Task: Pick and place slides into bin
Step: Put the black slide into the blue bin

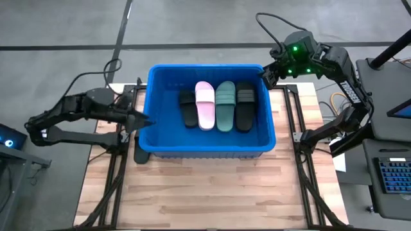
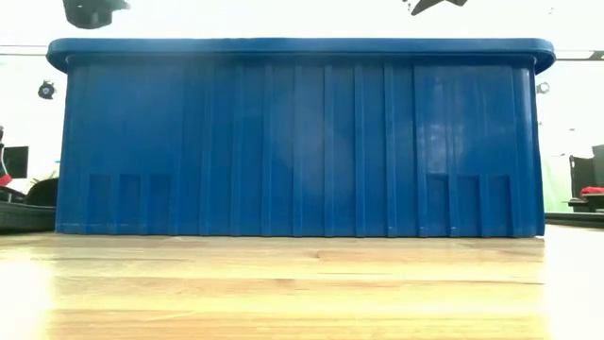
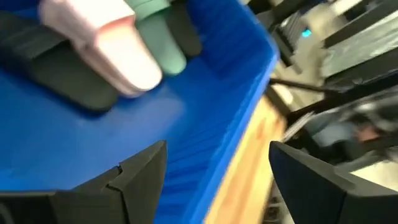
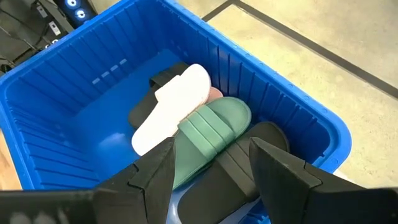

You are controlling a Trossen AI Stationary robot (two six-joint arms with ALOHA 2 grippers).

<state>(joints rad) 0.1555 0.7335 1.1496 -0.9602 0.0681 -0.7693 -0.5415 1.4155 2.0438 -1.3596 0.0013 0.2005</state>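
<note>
**Four slides in bin, both grippers empty**

With all four slides lying side by side on the floor of the blue bin (image 1: 209, 149) — black slide (image 1: 187, 108), pink slide (image 1: 205, 105), green slide (image 1: 225, 106), dark slide (image 1: 244, 106) — nothing is held. Left gripper (image 1: 145, 120) reaches slanting down over the bin's left rim, fingers spread wide. Right gripper (image 1: 266, 75) hovers over the bin's far right corner, tilted down, fingers apart. Bin sits on the wooden table (image 1: 212, 192).
</note>
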